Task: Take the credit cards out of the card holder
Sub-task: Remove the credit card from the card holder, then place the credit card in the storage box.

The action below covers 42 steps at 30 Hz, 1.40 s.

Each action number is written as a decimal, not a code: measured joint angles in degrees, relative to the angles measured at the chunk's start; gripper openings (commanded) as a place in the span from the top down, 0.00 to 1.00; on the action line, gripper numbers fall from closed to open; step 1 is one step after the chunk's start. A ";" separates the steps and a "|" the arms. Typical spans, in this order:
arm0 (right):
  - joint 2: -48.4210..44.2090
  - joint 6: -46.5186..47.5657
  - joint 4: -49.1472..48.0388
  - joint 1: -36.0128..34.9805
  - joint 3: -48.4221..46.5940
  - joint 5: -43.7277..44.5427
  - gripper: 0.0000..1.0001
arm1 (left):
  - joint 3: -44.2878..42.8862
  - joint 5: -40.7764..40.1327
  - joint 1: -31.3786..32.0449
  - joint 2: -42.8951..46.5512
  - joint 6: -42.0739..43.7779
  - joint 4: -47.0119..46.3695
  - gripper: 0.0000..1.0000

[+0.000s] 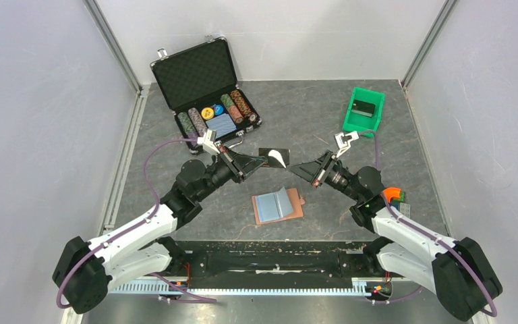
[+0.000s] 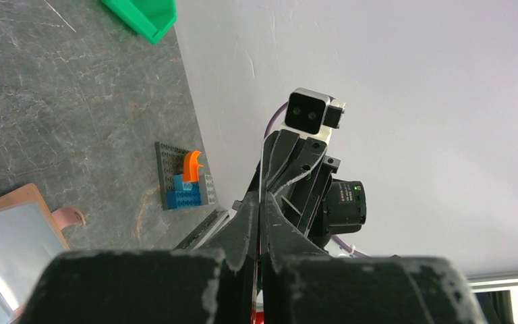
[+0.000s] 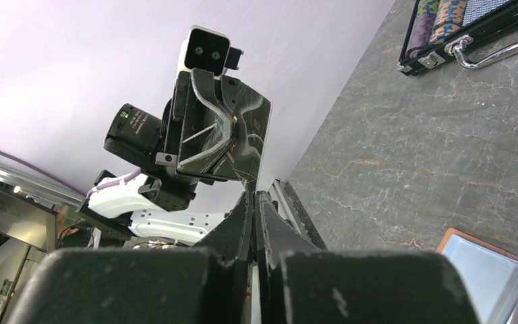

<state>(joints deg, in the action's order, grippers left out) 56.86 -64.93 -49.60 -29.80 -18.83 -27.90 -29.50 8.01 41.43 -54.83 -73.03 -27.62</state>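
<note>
overhead: credit card (image 1: 270, 153) at mid-frame, pinched from the left by left claw (image 1: 259, 160) and from the right by right claw (image 1: 294, 167), both clenched; open card holder (image 1: 278, 204) lies just below. left wrist: card edge-on at centre. right wrist: card upper centre, its lower edge in the shut tips.

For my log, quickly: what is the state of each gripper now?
Left gripper: closed, holding the credit card.
Right gripper: closed on the same card's edge, it seems.

Grey marbled tabletop (image 1: 310, 115), white walls (image 1: 276, 34)
</note>
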 measured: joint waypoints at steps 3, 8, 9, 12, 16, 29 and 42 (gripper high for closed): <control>0.00 0.48 0.87 0.00 -0.42 0.20 1.00 | 0.02 0.00 0.00 0.02 0.00 -0.11 0.80; 0.15 4.28 5.99 0.09 -4.33 0.85 1.00 | 0.26 0.33 -0.15 0.85 -0.20 0.31 0.17; 0.31 5.60 8.02 0.44 -5.84 0.87 1.00 | 0.26 0.52 -0.15 1.55 -0.11 1.22 0.11; 1.03 9.14 12.68 2.58 -9.55 0.94 1.00 | 0.13 0.44 -0.15 4.70 1.09 5.66 0.00; 2.99 15.43 21.18 8.22 -15.61 0.76 1.00 | -2.73 -1.03 -0.15 7.82 6.51 17.42 0.00; 21.79 39.76 54.82 34.71 -43.58 3.37 1.00 | -22.71 -14.80 -0.15 4.33 42.21 56.83 0.00; 48.48 44.63 65.20 43.95 -64.72 8.92 1.00 | -22.75 -30.05 -0.17 3.61 51.93 67.69 0.00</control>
<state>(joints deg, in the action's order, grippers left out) 105.34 -20.29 15.59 14.15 -83.55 -18.98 -52.25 -22.04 41.25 -51.22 -21.10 40.07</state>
